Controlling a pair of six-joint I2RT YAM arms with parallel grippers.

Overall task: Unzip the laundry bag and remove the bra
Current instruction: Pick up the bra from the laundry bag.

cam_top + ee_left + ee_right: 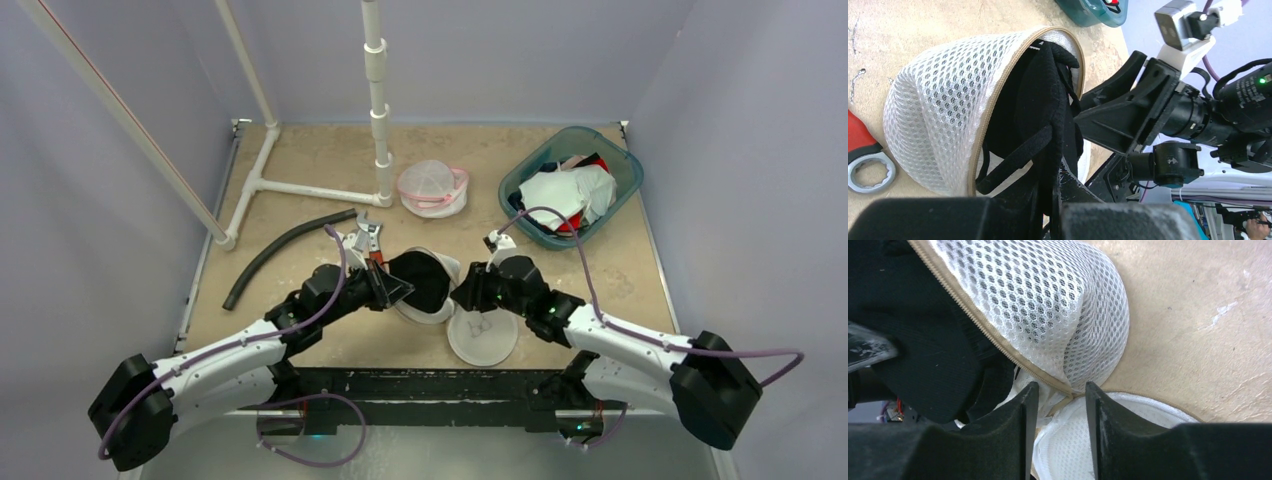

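Laundry bag (pixel 933 110) lies unzipped in the middle of the table (pixel 1198 315), between my two arms. Its white mesh dome is tipped up, and its flat round half (pixel 483 338) lies spread on the table beside it. The black bra (pixel 1033 100) bulges out through the open zip, cups and a strap clear of the mesh. My left gripper (pixel 405 291) is closed tight on the bra's black fabric at the bag's mouth. My right gripper (pixel 1058 387) has its jaws partly apart, straddling the tan zip hem where the two halves meet. They do not look to be pinching it, though the view is too close to be sure. A red-handled wrench (pixel 868 160) lies just beside the bag, on the table.
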